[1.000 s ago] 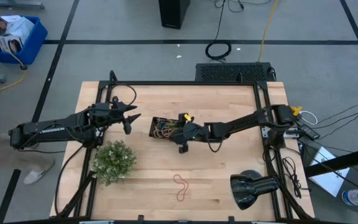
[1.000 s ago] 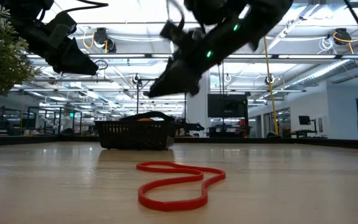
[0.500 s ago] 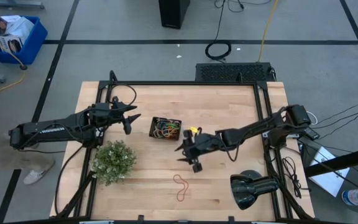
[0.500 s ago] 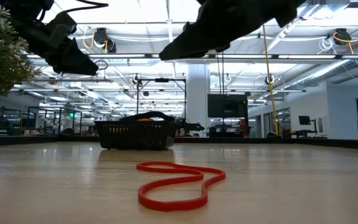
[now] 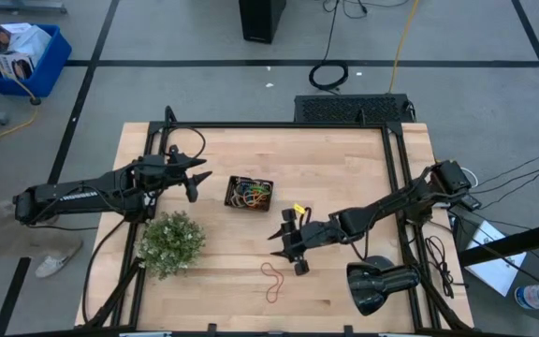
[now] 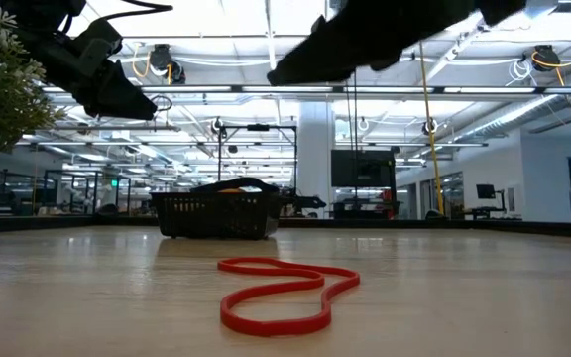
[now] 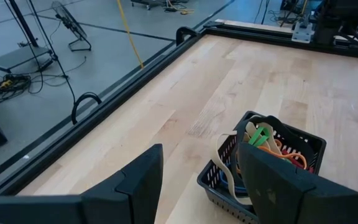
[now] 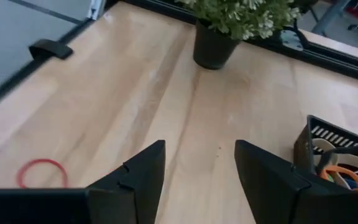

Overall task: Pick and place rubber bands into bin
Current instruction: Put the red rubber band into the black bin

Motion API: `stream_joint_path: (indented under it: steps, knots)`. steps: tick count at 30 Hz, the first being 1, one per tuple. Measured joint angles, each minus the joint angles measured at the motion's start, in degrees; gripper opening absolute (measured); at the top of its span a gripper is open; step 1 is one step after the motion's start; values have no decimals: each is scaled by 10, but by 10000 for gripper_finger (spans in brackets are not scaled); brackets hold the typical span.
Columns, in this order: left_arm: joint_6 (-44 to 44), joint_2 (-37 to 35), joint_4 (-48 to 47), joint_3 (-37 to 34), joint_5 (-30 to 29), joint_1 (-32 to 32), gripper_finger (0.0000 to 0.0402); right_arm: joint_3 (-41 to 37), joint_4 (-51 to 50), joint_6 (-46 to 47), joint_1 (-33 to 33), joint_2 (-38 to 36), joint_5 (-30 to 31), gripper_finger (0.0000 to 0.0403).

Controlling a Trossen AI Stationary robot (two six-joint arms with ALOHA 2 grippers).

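Note:
A red rubber band [image 5: 271, 281] lies flat on the table near its front edge; it shows in the low view [image 6: 284, 295] and the right wrist view [image 8: 40, 172]. The black mesh bin [image 5: 251, 194] stands mid-table with several coloured bands inside; it also shows in the left wrist view [image 7: 263, 165]. My right gripper [image 5: 284, 245] is open and empty above the table, between the bin and the red band. My left gripper [image 5: 197, 182] is open and empty, left of the bin.
A green plant in a dark pot [image 5: 169, 243] stands at the table's front left. A black lamp-like object [image 5: 382, 285] lies at the front right. Black frame rails run along the table edges. Bare wood lies around the red band.
My right gripper has moved from over the bin toward the table's near edge and a little right, toward the red band, staying open and empty. My left arm has kept still.

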Motion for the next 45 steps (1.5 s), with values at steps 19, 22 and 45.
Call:
stream_joint_path:
  steps: [19,22,45]
  knots:
    - [-3,0,1,0,0,0,216,187,-264,-6,-1,51,-1,169]
    - [-5,0,1,0,0,0,216,221,-312,-11,-1,87,-2,169]
    - [-15,0,-8,0,1,0,216,227,-237,81,10,224,-75,169]
